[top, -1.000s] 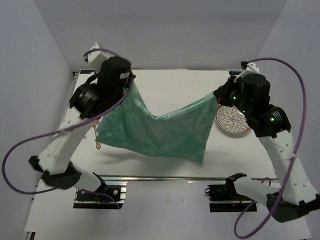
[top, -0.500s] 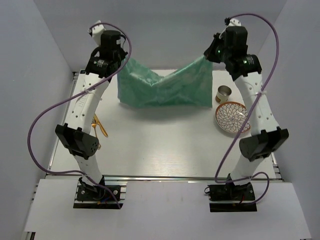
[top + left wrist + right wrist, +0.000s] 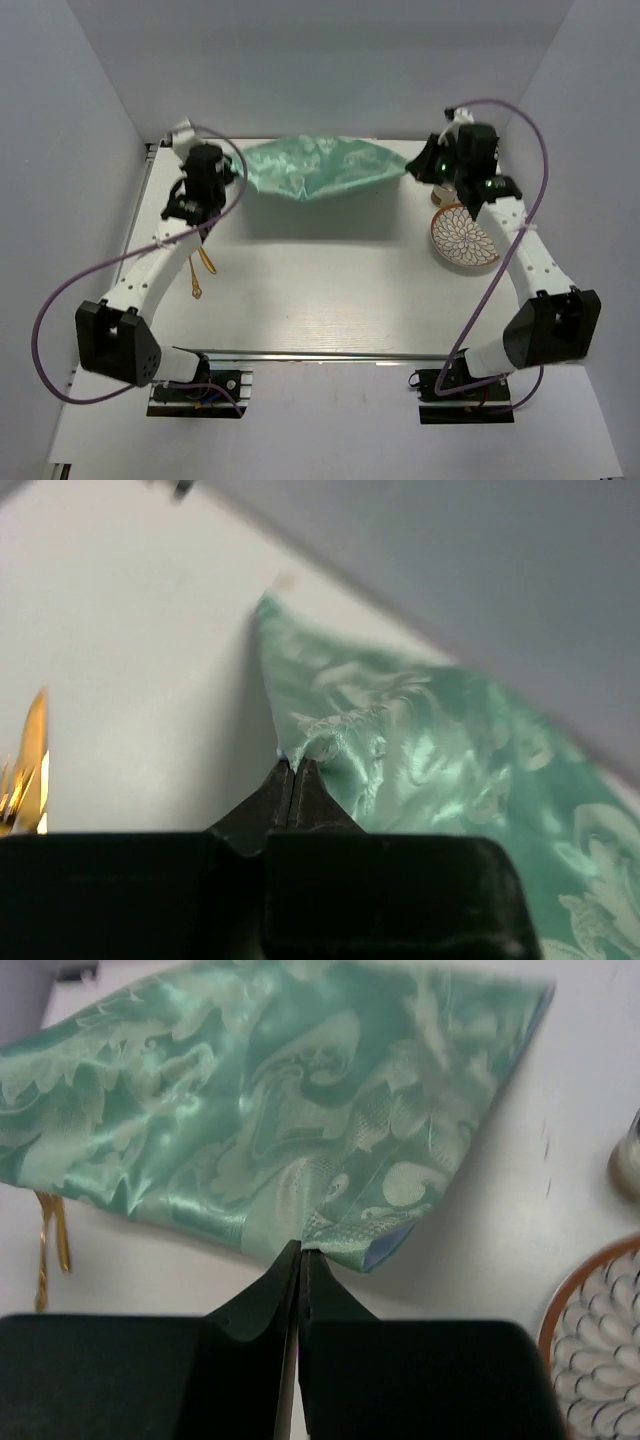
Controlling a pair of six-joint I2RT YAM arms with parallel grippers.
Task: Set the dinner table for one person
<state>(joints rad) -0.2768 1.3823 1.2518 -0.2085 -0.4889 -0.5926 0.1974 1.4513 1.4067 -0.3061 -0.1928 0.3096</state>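
Observation:
A shiny mint-green patterned cloth (image 3: 315,168) hangs stretched between my two grippers, low over the far part of the white dinner table (image 3: 330,290). My left gripper (image 3: 236,168) is shut on the cloth's left corner; in the left wrist view the tips (image 3: 293,765) pinch the cloth (image 3: 430,750). My right gripper (image 3: 414,168) is shut on the right corner; in the right wrist view the tips (image 3: 302,1250) pinch the edge of the cloth (image 3: 270,1110). The cloth casts a shadow on the table under it.
A patterned plate (image 3: 465,238) lies at the right, also in the right wrist view (image 3: 600,1330). A small cup (image 3: 628,1160) stands beyond it. Gold cutlery (image 3: 203,265) lies at the left. The metal rail (image 3: 330,355) runs along the near edge. White walls surround the table.
Both arms have reached toward the far wall and come down, carrying the cloth from high over the table's middle to low over its far part. The cloth is now pulled flatter.

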